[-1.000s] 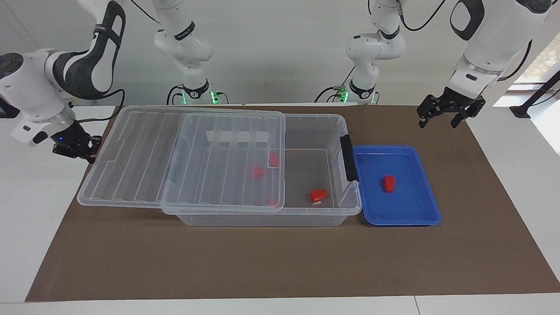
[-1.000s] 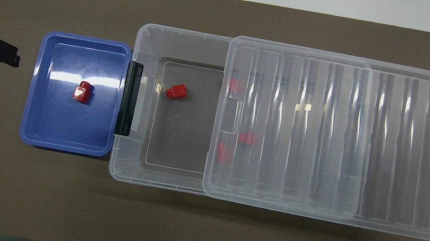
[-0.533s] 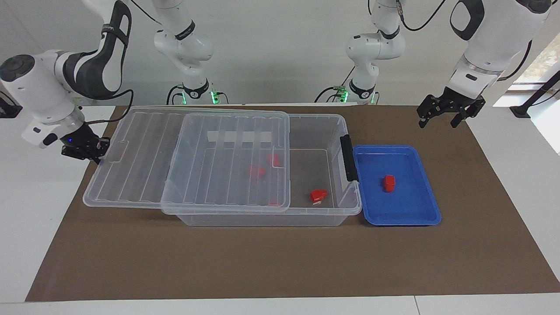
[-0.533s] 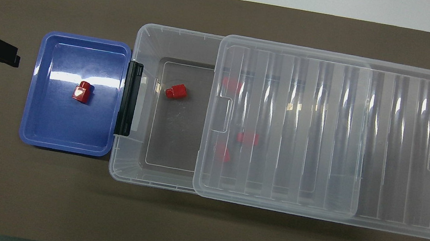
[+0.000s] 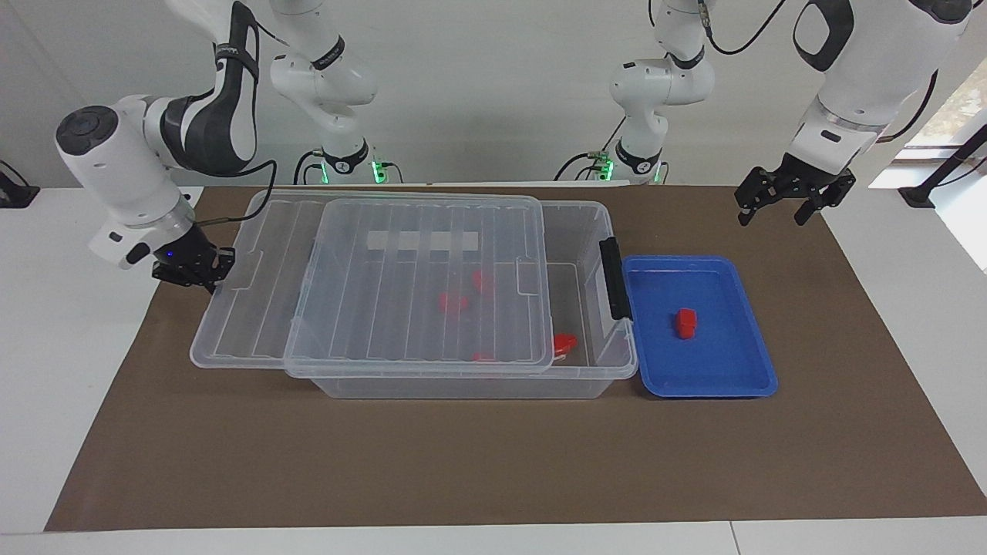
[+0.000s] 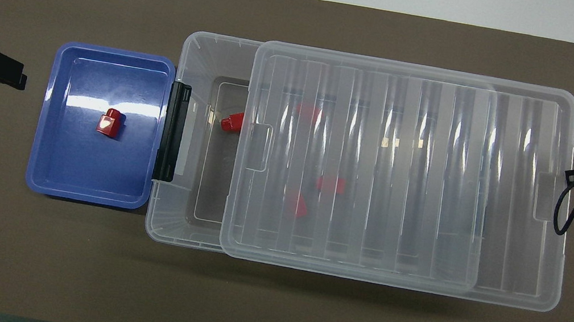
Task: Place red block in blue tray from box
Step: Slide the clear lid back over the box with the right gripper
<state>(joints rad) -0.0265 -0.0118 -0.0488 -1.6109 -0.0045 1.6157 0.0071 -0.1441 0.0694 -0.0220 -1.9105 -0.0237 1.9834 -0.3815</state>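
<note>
Already in the tray (image 5: 725, 378), a small red block (image 5: 685, 322) lies near its middle. Beside it the box (image 5: 594, 231), lid (image 5: 420, 289) covering most of it, other red pieces (image 5: 453, 302) inside. Right gripper (image 5: 202, 271) clamps the lid's end edge; left gripper (image 5: 780, 202) hangs spread over bare mat (image 5: 463, 462), waiting.

Robotics laboratory: white arms (image 5: 154, 146) mounted along the top of the frame at a white table (image 5: 62, 362) covered by a brown mat (image 5: 493, 462), against bare walls.
</note>
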